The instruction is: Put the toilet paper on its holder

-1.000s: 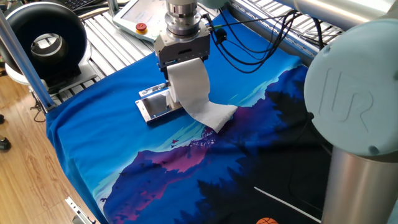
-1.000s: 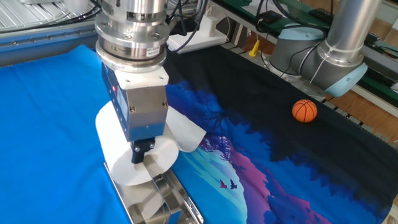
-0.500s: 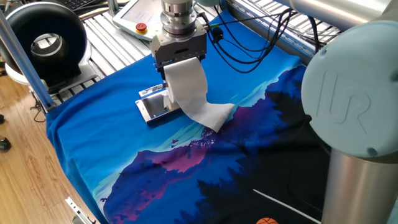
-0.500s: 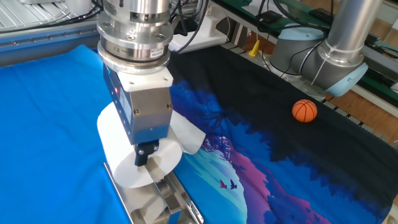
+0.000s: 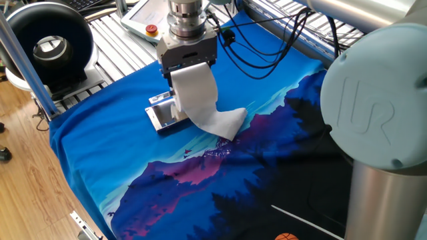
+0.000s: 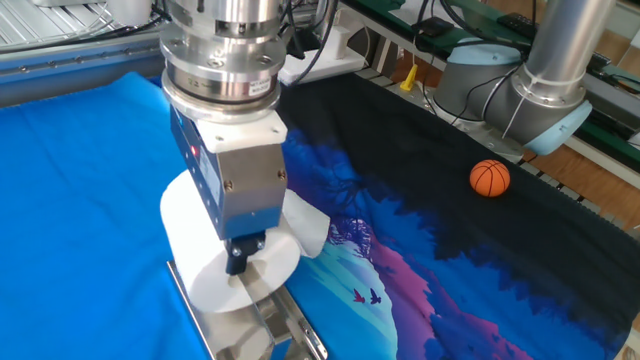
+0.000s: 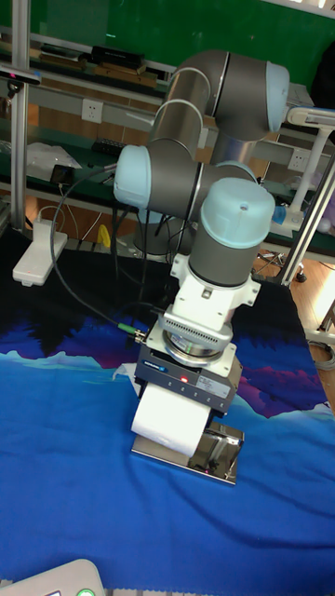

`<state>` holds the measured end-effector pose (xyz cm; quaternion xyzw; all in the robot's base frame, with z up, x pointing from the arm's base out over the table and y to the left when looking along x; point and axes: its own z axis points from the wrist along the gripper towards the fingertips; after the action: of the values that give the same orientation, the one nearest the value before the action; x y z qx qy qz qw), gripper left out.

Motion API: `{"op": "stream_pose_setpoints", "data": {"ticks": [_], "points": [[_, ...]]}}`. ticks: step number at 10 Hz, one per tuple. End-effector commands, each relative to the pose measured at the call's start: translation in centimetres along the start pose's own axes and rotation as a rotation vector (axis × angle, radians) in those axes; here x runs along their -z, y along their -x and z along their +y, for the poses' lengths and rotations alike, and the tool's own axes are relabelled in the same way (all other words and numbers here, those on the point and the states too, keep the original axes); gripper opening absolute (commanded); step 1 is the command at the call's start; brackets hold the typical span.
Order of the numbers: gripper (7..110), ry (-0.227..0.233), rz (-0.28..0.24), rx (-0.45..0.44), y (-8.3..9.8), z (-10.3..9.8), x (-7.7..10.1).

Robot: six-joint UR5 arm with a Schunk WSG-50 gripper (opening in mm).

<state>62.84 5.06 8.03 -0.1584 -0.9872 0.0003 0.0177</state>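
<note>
Gripper (image 6: 238, 262) pointing straight down over the chrome holder (image 5: 162, 113), closed on the toilet paper (image 5: 193, 90); one dark finger (image 6: 240, 258) visible in the other fixed view, pressed against the flat end face of the roll near its centre. Opposite finger hidden behind the roll. Roll axis roughly horizontal, roll tucked under the gripper body, hanging directly over the holder; whether its underside touches the holder cannot be told. In the tall fixed view the roll (image 7: 169, 413) covers the left part of the holder (image 7: 220, 447), right part of the plate still showing.

Loose trailing sheet (image 5: 225, 121) runs down from the roll and lies crumpled on the cloth, just beside the holder on the side toward the arm base.

Desk covered by a blue cloth (image 5: 107, 167) with dark mountain-and-forest print. Holder flat on the bright blue part. Small orange ball (image 6: 490, 178) on the dark part of the cloth, well apart from the gripper. White pendant with red button (image 5: 152, 29) on the slatted surface beyond the cloth edge.
</note>
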Motion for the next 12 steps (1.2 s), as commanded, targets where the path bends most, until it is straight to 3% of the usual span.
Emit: {"op": "stream_pose_setpoints", "data": {"ticks": [1, 5, 12], "points": [[7, 0.023, 0.004, -0.012, -0.2, 1.7, -0.3], [7, 0.012, 0.0, -0.026, -0.6, 3.4, -1.4], [7, -0.007, 0.013, -0.036, -1.2, 5.5, -1.1]]}}
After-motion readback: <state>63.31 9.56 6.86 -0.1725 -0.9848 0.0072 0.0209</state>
